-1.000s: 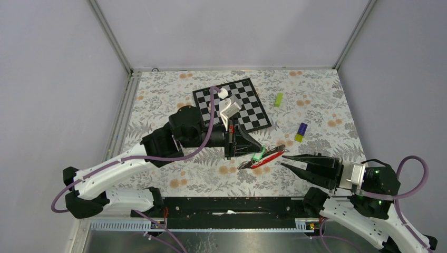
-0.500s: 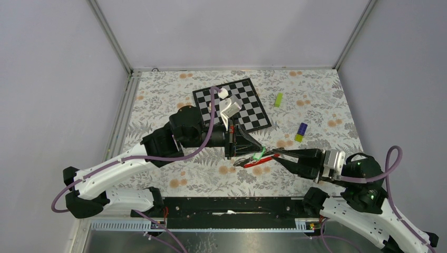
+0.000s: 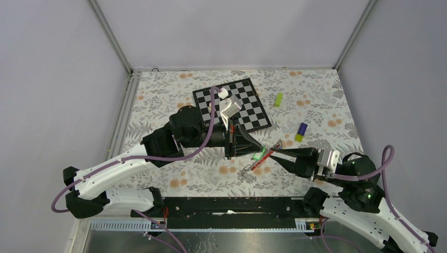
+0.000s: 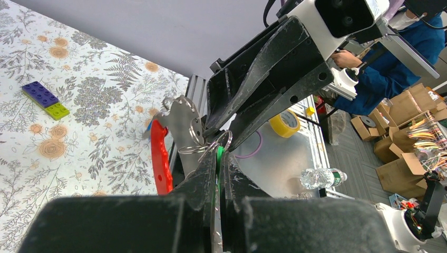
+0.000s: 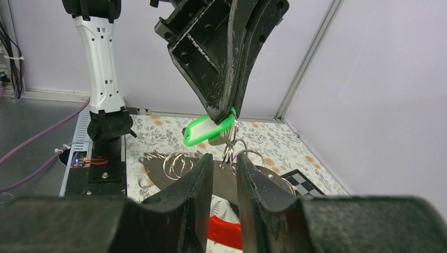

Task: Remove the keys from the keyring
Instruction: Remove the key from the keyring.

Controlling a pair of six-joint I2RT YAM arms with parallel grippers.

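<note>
Overhead, the left gripper point(image 3: 262, 153) is clamped on the green tag point(image 3: 259, 155) of the keyring point(image 3: 262, 160), held at 5 o'clock of the chessboard point(image 3: 233, 104). The right gripper point(image 3: 275, 152) points in from 3 o'clock. In the left wrist view, the red strap point(image 4: 159, 163) and silvery keys point(image 4: 182, 132) hang at 9 o'clock of the closed fingers. In the right wrist view, the right gripper's narrowly parted fingers flank a loop of the keyring hanging at 6 o'clock of the tag.

No legible writing, number or brand anywhere; white insert of the green tag point(image 5: 208, 130) on the keyring point(image 5: 230, 149) blank.
</note>
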